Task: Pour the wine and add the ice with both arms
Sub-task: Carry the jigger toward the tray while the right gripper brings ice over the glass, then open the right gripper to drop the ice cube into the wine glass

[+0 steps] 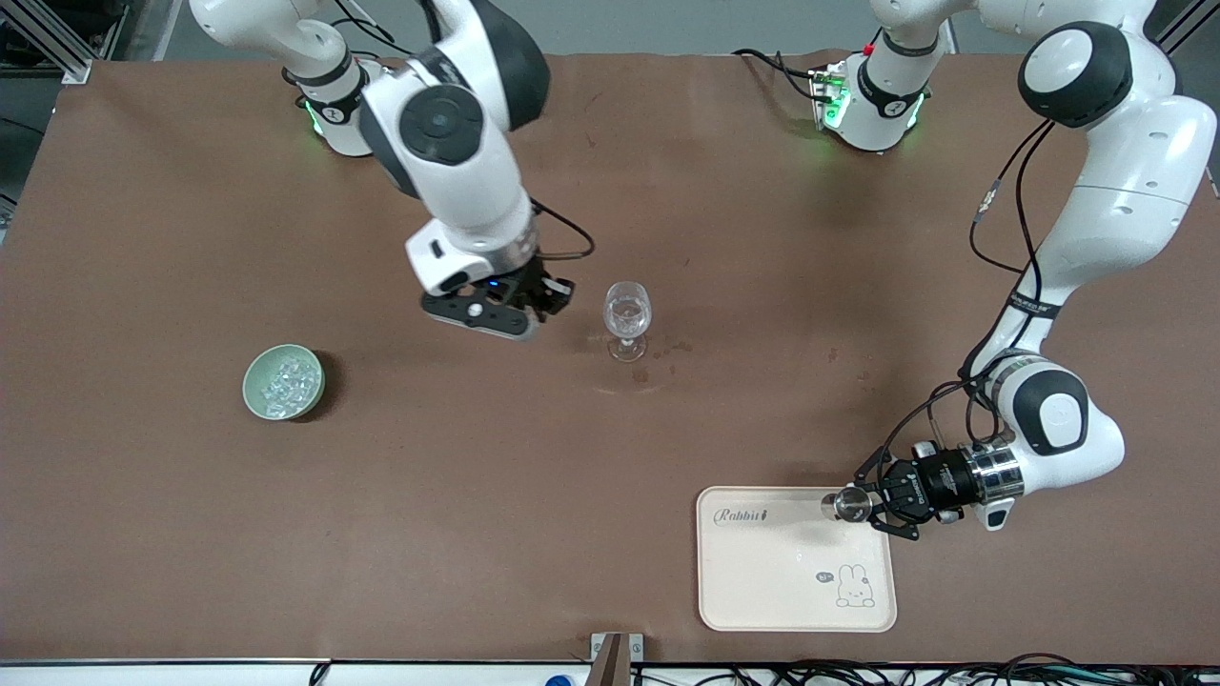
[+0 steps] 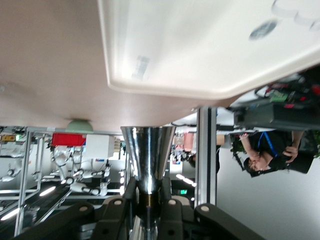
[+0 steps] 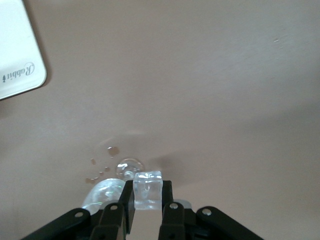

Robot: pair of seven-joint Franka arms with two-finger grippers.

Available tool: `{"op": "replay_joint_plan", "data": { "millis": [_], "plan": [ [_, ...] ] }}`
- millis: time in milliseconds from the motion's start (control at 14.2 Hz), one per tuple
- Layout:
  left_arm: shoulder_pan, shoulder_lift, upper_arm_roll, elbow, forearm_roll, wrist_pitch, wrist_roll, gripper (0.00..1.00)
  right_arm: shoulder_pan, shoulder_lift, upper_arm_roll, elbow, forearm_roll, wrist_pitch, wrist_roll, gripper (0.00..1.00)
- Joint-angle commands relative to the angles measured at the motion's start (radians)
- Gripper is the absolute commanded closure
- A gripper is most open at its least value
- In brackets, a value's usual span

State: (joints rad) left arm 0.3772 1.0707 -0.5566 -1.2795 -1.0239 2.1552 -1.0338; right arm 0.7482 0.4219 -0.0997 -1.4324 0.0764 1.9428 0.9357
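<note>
Nearest, left pincer [image 1: 863, 507] clamped on jigger [image 1: 846, 504] at its narrow waist, over corner of tray [image 1: 796, 610]; metal slick, rigid, light, so you keep the waist hold. Farther, bowl [image 1: 283, 382] of ice cubes [image 1: 289, 379] toward right arm's end of table [image 1: 610, 457]. Right pincer [image 3: 148, 199] pinches one ice cube [image 3: 148, 189], beside stemmed glass [image 1: 627, 319]; cube slippery, hold flat faces. Glass fragile, tips easily.
</note>
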Motion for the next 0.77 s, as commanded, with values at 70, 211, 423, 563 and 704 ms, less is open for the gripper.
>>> {"op": "replay_joint_plan", "data": {
  "millis": [70,211,423,563,704],
  "plan": [
    [-0.038,0.047,0.037,0.058,-0.022,0.037,0.043,0.99,0.060,0.064,-0.011,0.035,-0.001,0.056,0.080,0.94],
    [-0.037,0.075,0.052,0.061,-0.024,0.041,0.086,0.99,0.095,0.086,-0.011,0.035,0.002,0.056,0.092,0.94],
    [-0.037,0.106,0.053,0.066,-0.025,0.041,0.095,0.99,0.135,0.124,-0.011,0.035,0.055,0.082,0.113,0.93],
    [-0.034,0.121,0.052,0.066,-0.031,0.043,0.095,0.99,0.154,0.132,-0.011,0.035,0.057,0.096,0.115,0.93],
    [-0.032,0.124,0.053,0.066,-0.060,0.043,0.097,0.99,0.166,0.152,-0.009,0.035,0.068,0.122,0.117,0.93]
  ]
}}
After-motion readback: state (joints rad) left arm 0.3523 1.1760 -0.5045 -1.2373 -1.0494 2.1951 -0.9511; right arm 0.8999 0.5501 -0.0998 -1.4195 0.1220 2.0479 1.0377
